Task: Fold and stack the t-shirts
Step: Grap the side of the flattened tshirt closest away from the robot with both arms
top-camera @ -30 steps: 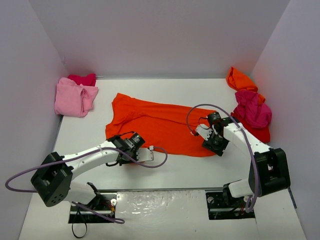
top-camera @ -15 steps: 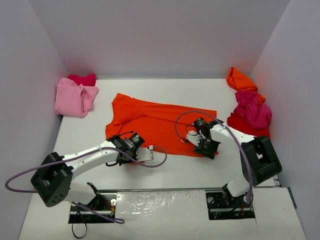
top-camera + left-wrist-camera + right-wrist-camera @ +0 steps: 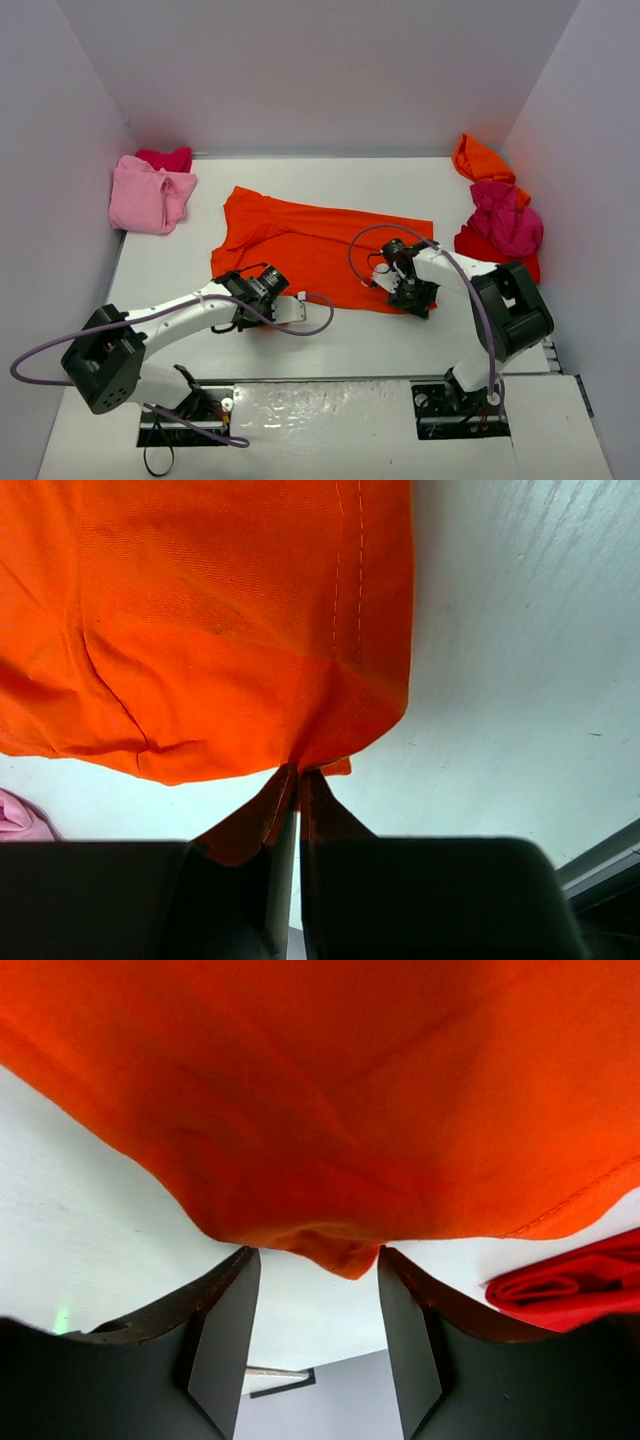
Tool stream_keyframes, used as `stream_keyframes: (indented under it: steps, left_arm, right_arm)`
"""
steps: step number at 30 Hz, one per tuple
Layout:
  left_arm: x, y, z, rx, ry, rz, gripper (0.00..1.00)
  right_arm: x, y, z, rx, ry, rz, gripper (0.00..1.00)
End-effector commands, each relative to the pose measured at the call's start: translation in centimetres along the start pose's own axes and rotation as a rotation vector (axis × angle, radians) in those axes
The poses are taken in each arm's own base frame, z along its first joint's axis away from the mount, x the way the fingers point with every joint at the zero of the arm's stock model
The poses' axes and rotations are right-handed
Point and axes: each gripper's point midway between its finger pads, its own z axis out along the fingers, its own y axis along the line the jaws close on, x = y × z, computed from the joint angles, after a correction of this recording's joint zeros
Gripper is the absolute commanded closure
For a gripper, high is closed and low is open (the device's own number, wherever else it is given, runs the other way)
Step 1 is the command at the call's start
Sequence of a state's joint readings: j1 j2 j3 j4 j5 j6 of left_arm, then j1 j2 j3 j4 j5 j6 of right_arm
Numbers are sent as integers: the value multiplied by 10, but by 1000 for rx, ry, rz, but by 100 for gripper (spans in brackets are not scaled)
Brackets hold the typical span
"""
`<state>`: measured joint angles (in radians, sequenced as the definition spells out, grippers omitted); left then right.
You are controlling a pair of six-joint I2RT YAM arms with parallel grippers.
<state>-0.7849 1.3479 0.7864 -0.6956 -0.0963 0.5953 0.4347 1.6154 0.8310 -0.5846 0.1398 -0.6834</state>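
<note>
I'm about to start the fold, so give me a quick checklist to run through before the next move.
1. Left fingers shut on the orange-red shirt's near edge: ok.
2. Right fingers either side of its near edge: ok.
3. Right fingers closed on the cloth: not ok, open.
4. Shirt spread on the table: ok.
5. Red shirt apart from it: ok.

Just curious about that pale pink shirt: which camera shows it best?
The top external view: the light pink t-shirt sits whole, crumpled, at the far left. The left wrist view catches only a sliver; the right wrist view, none.
</note>
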Motion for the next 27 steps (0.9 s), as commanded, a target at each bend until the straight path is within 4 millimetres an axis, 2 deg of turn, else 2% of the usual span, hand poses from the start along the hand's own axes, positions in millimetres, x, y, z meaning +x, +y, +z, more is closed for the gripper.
stream_keyframes:
  steps: [1, 9, 14, 16, 18, 22, 23, 24, 25, 27]
  left_arm:
    - [-2, 12, -7, -52, -22, -6, 100]
    - [1, 12, -7, -59, -12, -3, 100]
    - [4, 15, -8, -85, -4, 0, 100]
    - [7, 22, -11, -123, 3, 13, 100]
    - [14, 44, -24, -224, 19, 0, 100]
    - [20, 79, -61, -279, -64, -109, 100]
    - [26, 81, -66, -268, -62, -133, 100]
    - [20, 85, -78, -262, -99, -142, 100]
    - [23, 80, -83, -230, -84, -135, 100]
    - [24, 82, -93, -232, -87, -131, 100]
  right_arm:
    - [8, -2, -5, 29, 26, 0, 56]
    - [6, 3, 4, 5, 32, 2, 76]
    - [5, 2, 4, 7, 33, 5, 98]
    - [7, 1, 2, 18, 34, 8, 100]
    - [11, -3, -4, 44, 36, 8, 100]
    - [9, -14, -26, 92, -7, 19, 100]
    - [6, -17, -32, 101, -29, 24, 100]
    - [5, -17, -40, 100, -53, 25, 100]
    - [2, -19, -46, 107, -76, 31, 100]
    - [1, -17, -55, 100, -104, 37, 100]
